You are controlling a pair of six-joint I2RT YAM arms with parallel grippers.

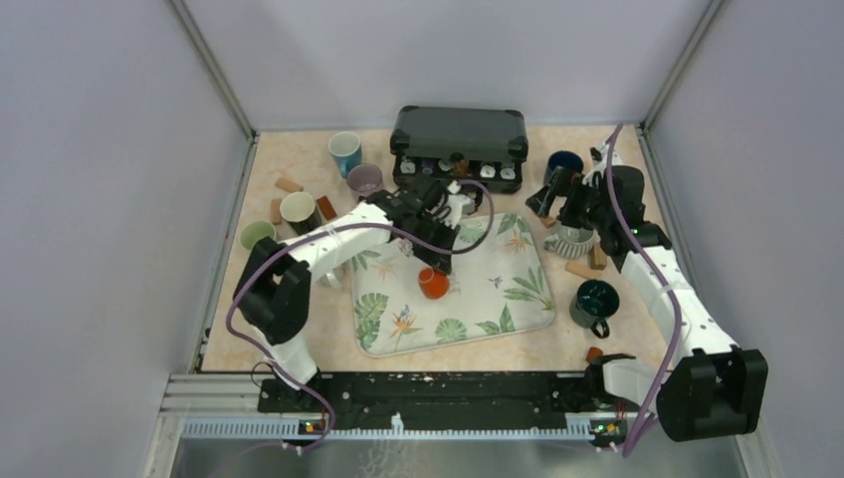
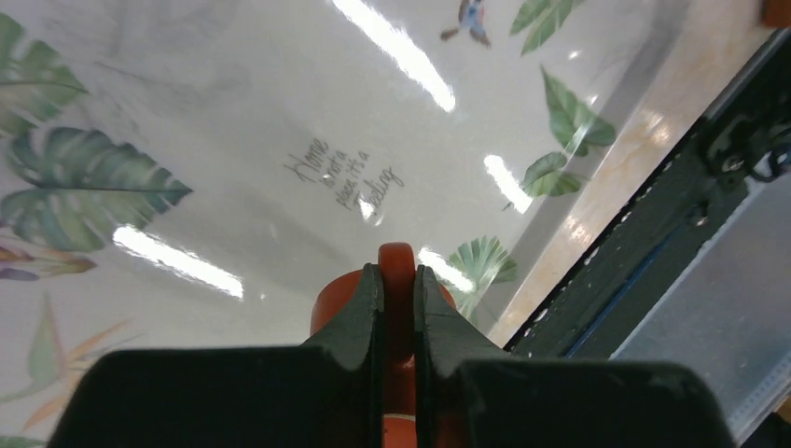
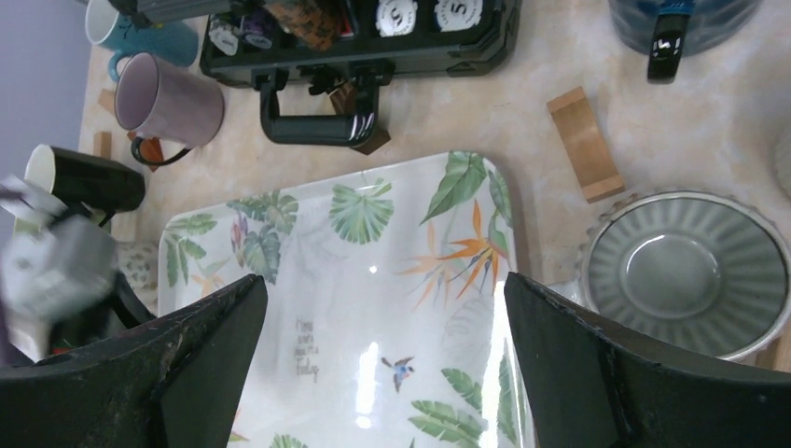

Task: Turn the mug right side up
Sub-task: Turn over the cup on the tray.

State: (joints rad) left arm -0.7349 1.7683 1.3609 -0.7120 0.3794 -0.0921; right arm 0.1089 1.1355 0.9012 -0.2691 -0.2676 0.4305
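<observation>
Left fingers [image 2: 359,317] pinch the orange mug [image 2: 396,263] on the tray [image 2: 280,112]; right fingers [image 3: 201,364] hang spread, far right.

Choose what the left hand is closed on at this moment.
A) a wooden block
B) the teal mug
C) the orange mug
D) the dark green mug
C: the left wrist view shows the left hand pinched shut on a thin orange part of the orange mug, and the top view shows that hand right at this mug.
</observation>
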